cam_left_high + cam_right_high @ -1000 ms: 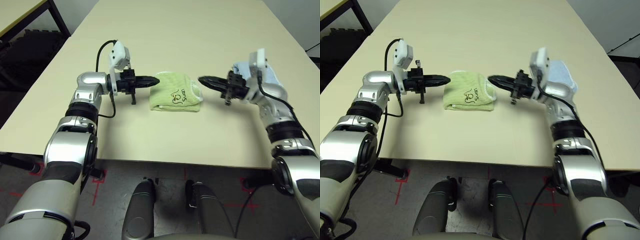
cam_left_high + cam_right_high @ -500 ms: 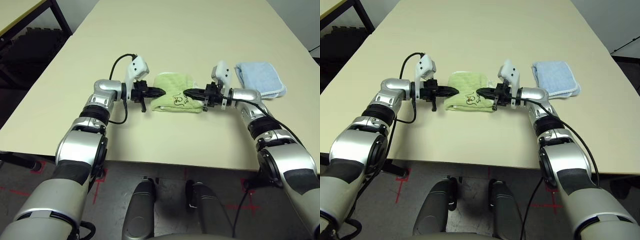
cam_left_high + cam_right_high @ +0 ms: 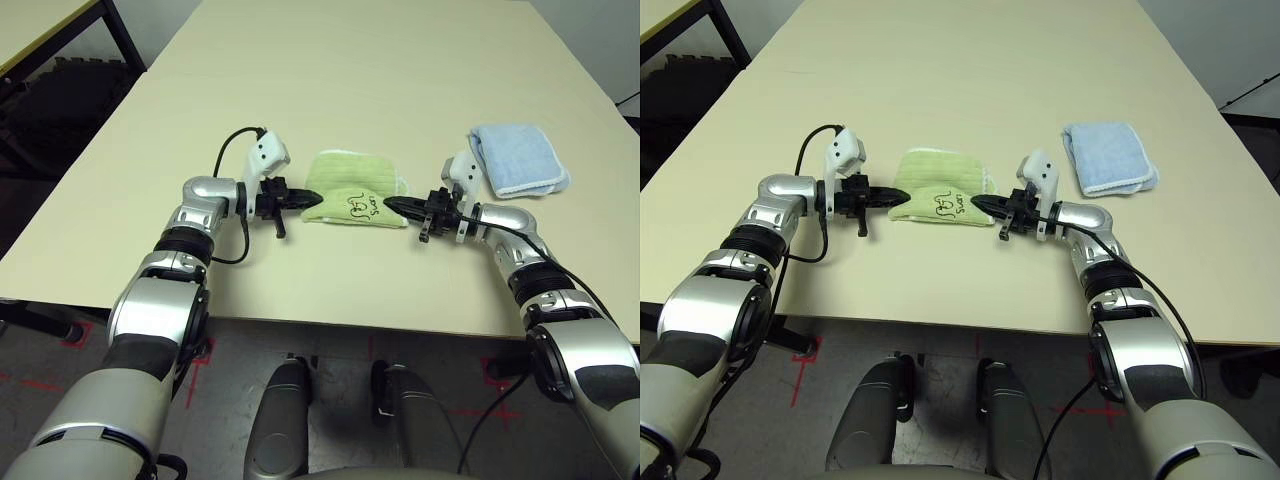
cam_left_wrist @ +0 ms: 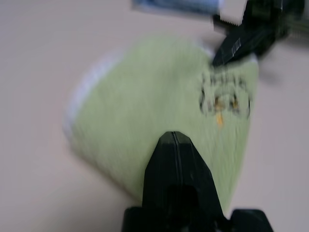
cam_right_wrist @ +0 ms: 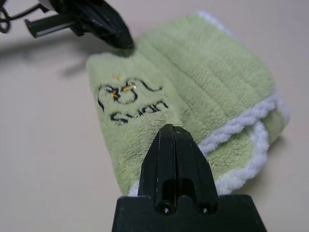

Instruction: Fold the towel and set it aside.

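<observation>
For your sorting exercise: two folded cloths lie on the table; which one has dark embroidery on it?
The light green towel between the two grippers; it carries a dark stitched motif and white edging. The light blue cloth is plain.

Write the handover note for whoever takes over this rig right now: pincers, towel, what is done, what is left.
Left pincer: shut, tip at the left end of the towel, holding nothing.
Right pincer: shut, tip at the towel's right end, holding nothing.
Towel: light green, folded, embroidered motif up, lying on the table between the two pincers. A folded light blue cloth lies to its right.
Done: towel looks folded.
Left: set it aside.
</observation>
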Controlling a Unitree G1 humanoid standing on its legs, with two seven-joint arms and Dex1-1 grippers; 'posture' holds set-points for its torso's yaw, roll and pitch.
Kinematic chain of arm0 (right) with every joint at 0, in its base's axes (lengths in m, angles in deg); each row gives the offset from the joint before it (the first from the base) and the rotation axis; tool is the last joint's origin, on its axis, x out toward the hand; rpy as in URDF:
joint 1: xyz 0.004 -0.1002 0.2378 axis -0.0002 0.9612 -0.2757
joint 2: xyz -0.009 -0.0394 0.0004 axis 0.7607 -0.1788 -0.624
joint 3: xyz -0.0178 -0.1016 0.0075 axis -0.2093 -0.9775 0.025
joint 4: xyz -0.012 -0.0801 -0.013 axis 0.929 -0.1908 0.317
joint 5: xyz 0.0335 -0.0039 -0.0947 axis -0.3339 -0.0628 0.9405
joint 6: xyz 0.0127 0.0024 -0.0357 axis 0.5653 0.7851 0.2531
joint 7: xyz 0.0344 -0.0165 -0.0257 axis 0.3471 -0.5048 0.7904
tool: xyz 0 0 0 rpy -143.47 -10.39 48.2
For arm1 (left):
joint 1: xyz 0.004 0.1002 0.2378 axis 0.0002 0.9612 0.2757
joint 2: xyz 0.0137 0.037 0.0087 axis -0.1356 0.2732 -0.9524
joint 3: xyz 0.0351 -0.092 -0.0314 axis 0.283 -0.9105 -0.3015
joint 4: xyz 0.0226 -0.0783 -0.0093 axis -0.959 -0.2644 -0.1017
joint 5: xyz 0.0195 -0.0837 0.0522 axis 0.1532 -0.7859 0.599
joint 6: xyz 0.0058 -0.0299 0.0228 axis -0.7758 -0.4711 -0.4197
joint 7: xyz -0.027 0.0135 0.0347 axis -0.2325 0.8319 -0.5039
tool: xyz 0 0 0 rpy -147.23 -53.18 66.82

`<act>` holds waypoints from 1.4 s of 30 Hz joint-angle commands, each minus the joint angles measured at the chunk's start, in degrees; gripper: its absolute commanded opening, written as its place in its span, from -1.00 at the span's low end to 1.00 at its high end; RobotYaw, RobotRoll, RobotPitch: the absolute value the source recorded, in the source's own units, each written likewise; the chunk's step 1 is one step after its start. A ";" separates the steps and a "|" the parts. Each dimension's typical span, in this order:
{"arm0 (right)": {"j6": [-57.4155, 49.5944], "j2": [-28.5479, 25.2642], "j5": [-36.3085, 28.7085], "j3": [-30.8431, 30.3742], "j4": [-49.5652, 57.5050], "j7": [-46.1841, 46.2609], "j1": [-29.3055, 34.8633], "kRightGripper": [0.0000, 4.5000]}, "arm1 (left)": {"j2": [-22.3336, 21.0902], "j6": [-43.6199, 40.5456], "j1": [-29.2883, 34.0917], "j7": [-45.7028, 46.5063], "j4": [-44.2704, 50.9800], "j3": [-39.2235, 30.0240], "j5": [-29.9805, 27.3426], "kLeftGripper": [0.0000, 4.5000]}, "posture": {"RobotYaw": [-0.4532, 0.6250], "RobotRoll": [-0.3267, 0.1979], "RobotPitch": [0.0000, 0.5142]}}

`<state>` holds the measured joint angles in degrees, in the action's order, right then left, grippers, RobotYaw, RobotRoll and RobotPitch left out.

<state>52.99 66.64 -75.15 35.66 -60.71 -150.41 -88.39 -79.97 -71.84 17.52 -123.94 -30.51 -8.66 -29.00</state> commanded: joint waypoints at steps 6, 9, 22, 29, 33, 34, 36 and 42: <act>-4.30 3.38 -1.43 2.33 3.94 10.42 -5.19 -0.99 | 3.98 0.17 -4.33 4.42 0.71 -4.00 -3.02 -1.00 | 0.03 0.25 -0.35; -2.94 6.13 1.00 1.41 0.29 16.07 -7.28 -0.99 | 4.84 -1.21 -3.49 9.34 -1.37 -2.65 -0.59 -1.00 | 0.02 0.25 -0.35; 0.98 10.84 8.15 -0.86 -12.28 28.68 -4.84 -0.99 | 6.69 -4.86 2.22 30.87 -6.12 -1.09 4.83 -1.00 | 0.01 0.25 -0.33; 0.31 10.53 8.73 -1.50 -11.54 26.49 -2.19 -0.99 | 6.48 -4.32 1.97 27.57 -5.20 -2.67 2.97 -1.00 | 0.01 0.25 -0.34; 0.93 9.07 6.72 0.28 -9.13 24.76 -3.05 -0.99 | 4.86 -3.60 1.13 22.48 -4.32 -2.33 3.17 -1.00 | 0.01 0.25 -0.35; 1.20 8.38 5.30 1.18 -7.67 22.92 -3.59 -0.99 | 4.36 -3.49 0.70 20.16 -3.81 -2.69 2.54 -1.00 | 0.01 0.25 -0.35; 0.73 6.75 2.10 2.98 -4.45 18.61 -4.40 -0.99 | 3.29 -3.34 -0.11 15.06 -2.62 -3.56 0.91 -1.00 | 0.01 0.25 -0.35; -2.87 -2.35 -4.62 4.57 7.39 3.46 -3.23 -0.99 | -1.77 -0.06 -1.45 2.53 2.33 -3.89 -1.15 -1.00 | -0.02 0.25 -0.36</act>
<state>51.62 65.24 -77.89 40.11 -56.18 -143.14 -93.08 -81.22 -73.57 16.35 -118.68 -29.67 -12.87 -29.82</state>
